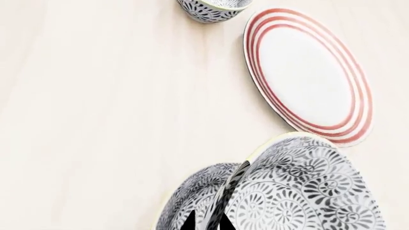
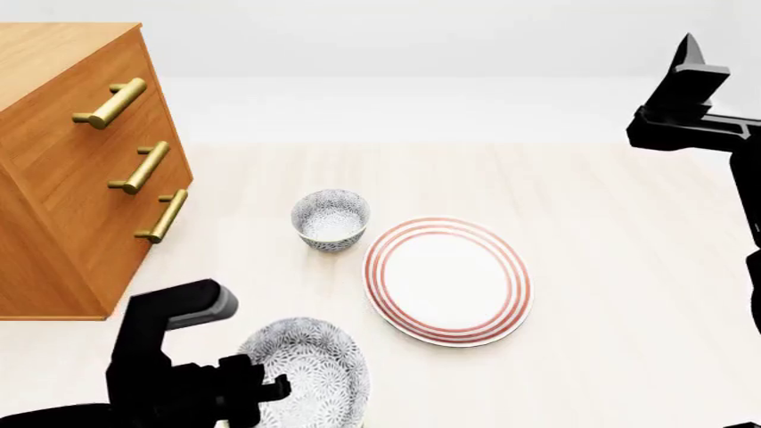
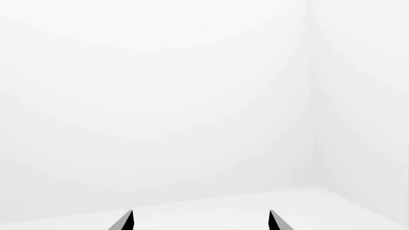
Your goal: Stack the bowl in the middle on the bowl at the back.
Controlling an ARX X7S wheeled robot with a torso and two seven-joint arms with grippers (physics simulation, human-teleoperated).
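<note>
Tilted bowl in the middle (image 2: 312, 374) in left hand (image 1: 208, 221)

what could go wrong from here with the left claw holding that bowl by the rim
1. The left claw pinches the bowl in the middle only at its rim, and the bowl hangs tilted, so it might slip or swing.
2. The red-ringed plate lies close beside the bowl at the back; a wide approach could clip it.
3. The third bowl sits close by the held one and could get knocked.
</note>
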